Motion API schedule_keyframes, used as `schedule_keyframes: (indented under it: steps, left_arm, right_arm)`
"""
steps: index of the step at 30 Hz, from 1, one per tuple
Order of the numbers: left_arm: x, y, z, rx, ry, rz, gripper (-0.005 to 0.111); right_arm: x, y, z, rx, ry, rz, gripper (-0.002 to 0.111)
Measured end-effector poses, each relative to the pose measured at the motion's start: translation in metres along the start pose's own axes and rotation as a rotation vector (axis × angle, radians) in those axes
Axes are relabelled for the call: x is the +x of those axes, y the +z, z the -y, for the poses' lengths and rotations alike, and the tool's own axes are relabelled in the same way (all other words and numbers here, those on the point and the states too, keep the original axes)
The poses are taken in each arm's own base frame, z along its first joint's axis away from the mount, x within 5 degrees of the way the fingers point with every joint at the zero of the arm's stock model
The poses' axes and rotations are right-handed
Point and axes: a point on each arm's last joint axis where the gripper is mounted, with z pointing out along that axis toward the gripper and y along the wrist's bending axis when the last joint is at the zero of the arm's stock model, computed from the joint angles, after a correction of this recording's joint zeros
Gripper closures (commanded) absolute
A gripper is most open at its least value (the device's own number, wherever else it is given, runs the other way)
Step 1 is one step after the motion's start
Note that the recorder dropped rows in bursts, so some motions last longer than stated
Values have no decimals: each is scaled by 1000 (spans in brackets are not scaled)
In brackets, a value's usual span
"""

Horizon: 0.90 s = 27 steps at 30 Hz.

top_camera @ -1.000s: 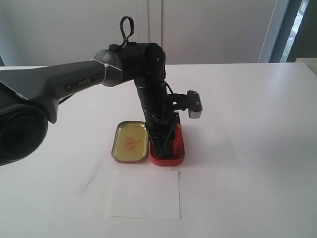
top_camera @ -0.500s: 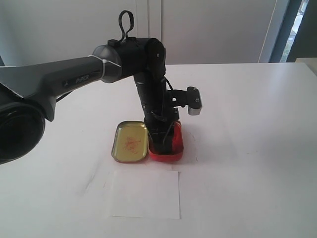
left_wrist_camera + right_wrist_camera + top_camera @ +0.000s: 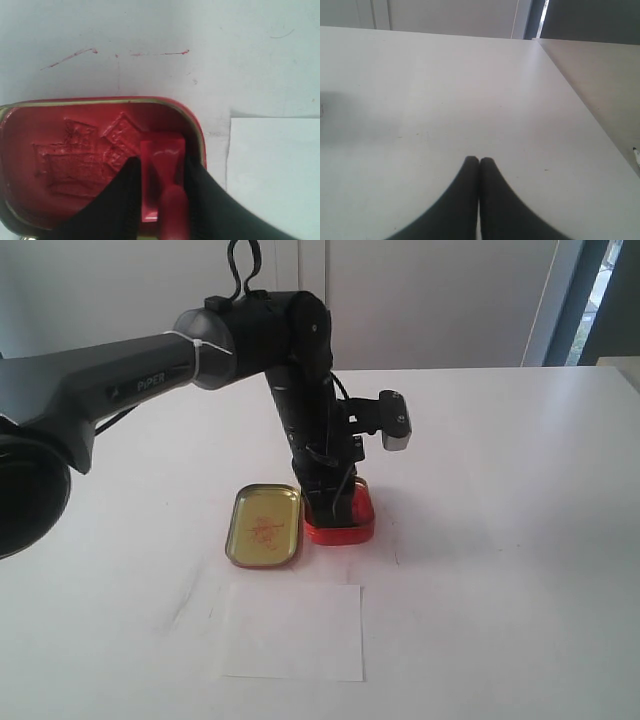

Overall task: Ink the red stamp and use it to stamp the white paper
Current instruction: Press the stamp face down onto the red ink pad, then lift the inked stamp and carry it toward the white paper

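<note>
My left gripper [image 3: 335, 502] reaches down into the rounded rectangular red ink-pad tin [image 3: 342, 524]. In the left wrist view its black fingers [image 3: 117, 200] are shut on the red stamp [image 3: 162, 159]. The stamp's knob is between them and its rectangular base is over the red pad [image 3: 75, 160], close to the tin's rim. The white paper [image 3: 292, 632] lies flat in front of the tin, and a corner of the paper [image 3: 272, 172] shows beside the tin. My right gripper [image 3: 479, 161] is shut on nothing above bare white table; it is out of the exterior view.
The gold rounded rectangular lid [image 3: 265, 526], stained with red ink, lies open to the left of the tin. The left arm [image 3: 120, 380] crosses from the left edge. A grey camera block [image 3: 396, 430] sticks out on the arm's right. Red ink streaks [image 3: 70, 57] mark the table.
The left arm has risen and drawn back a little with the stamp. The red tin's near edge now lies farther from the paper, while the gold lid has stayed put.
</note>
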Motion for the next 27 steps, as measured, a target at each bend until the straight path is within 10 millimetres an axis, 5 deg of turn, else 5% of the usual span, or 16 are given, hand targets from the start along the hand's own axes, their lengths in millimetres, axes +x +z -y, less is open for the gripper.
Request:
schedule_keyframes:
  steps: [27]
  left_arm:
    - [-3, -15, 3, -8, -11, 9, 107]
  right_arm:
    - [0, 0, 0, 0, 0, 0, 108]
